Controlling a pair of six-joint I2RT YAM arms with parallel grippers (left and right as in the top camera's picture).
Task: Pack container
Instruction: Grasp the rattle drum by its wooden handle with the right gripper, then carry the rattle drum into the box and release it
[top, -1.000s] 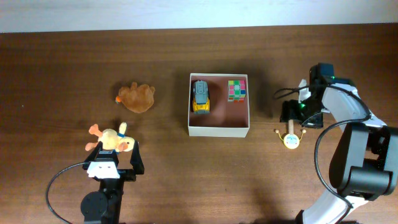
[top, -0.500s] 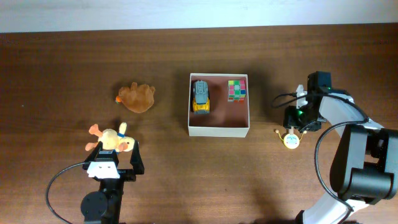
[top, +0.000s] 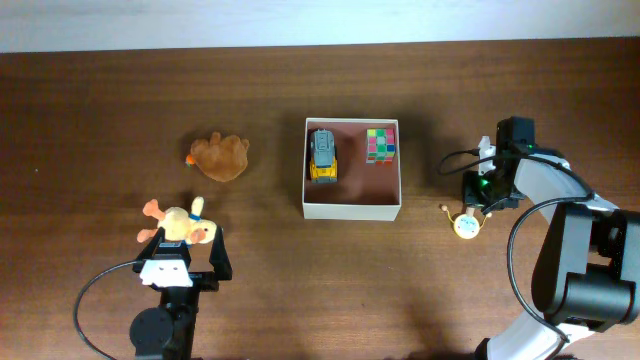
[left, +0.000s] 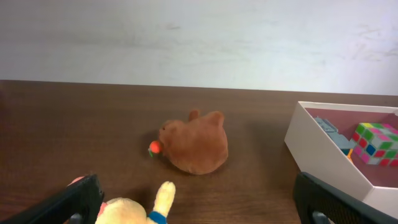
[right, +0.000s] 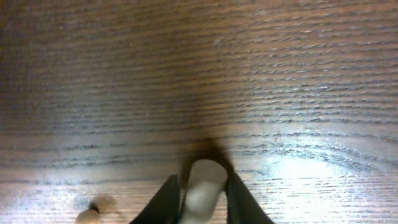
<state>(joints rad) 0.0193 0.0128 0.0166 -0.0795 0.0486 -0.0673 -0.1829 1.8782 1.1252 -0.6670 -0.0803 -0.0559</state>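
The container (top: 352, 212), a white-walled box with a pinkish-brown floor, sits mid-table holding a yellow-grey toy car (top: 323, 155) and a colour cube (top: 381, 144). To its right lies a small wooden toy with a round yellow head (top: 466, 226). My right gripper (top: 478, 196) stands over the toy's stem. In the right wrist view both fingers (right: 166, 200) press against the pale stem (right: 202, 183). My left gripper (left: 199, 208) is open wide at the front left, with a yellow plush (left: 134, 210) low between its fingers and untouched by them.
A brown plush (top: 222, 157) lies left of the container and shows ahead in the left wrist view (left: 196, 146). The yellow plush (top: 180, 226) rests just in front of the left arm. The container's near wall (left: 323, 165) is at that view's right. A light wall borders the table's far edge.
My right gripper came down onto the wooden toy and closed on its stem. The toy shifted slightly. The left arm stayed still.
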